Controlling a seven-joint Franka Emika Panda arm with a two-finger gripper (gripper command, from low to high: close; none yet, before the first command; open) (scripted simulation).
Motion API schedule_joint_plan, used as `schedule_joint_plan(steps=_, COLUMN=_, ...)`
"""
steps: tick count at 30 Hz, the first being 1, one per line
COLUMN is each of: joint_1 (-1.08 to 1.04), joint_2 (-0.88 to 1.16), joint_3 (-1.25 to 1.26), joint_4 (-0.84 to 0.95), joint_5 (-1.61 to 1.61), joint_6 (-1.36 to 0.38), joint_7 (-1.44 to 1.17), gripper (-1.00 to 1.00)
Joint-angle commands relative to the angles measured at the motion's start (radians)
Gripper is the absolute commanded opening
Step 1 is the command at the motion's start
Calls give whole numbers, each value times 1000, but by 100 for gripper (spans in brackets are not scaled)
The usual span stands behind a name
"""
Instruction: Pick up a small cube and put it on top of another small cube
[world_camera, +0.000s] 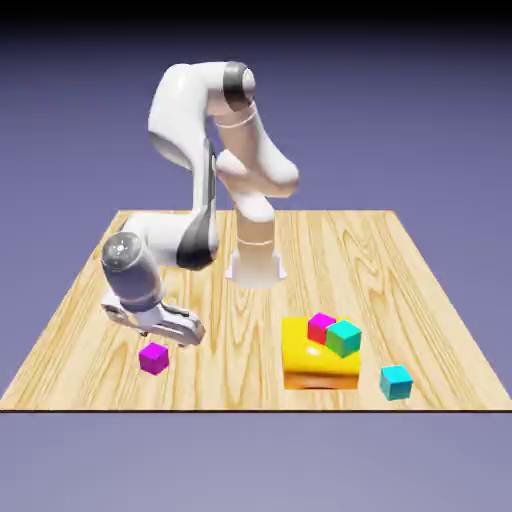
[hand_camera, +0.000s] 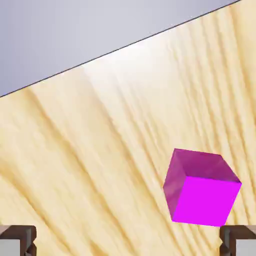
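Hand view alone shows both fingertips (hand_camera: 237, 241), spread apart.

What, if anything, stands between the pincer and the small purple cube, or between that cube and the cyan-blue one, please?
Nothing visible separates the open pincer from the small purple cube. Toward the small cyan-blue cube, the yellow block carrying pink-red and teal-green cubes stands roughly between.

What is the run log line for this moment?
gripper: open, empty | purple cube: on table, ungrasped | cyan cube: on table, uncovered
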Motion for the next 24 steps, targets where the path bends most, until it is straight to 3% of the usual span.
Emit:
schedule_joint_plan(steps=1, joint_1=-24, joint_2=36, joint_3=12, joint_4=31, joint_5=-7, joint_6=-39, joint_7=7, gripper=0)
schedule_joint_plan(steps=7, joint_1=-164, joint_2=246, joint_3=81, joint_4=209, joint_5=-44, joint_6=-263, joint_7=45, gripper=0)
schedule_joint_plan(steps=12, joint_1=-180, joint_2=271, joint_3=64, joint_4=73, joint_5=-70, joint_6=-108, joint_7=61, gripper=0)
schedule_joint_plan(steps=13, joint_1=-180, joint_2=271, joint_3=64, joint_4=73, joint_5=-70, joint_6=-108, joint_7=61, gripper=-100)
schedule_joint_plan(steps=18, joint_1=-155, joint_2=250, joint_3=85, joint_4=215, joint_5=-46, joint_6=-266, joint_7=49, gripper=-100)
schedule_joint_plan(steps=24, joint_1=63, joint_2=344, joint_3=186, joint_4=365, joint_5=-85, joint_6=-347, joint_7=144, gripper=-100)
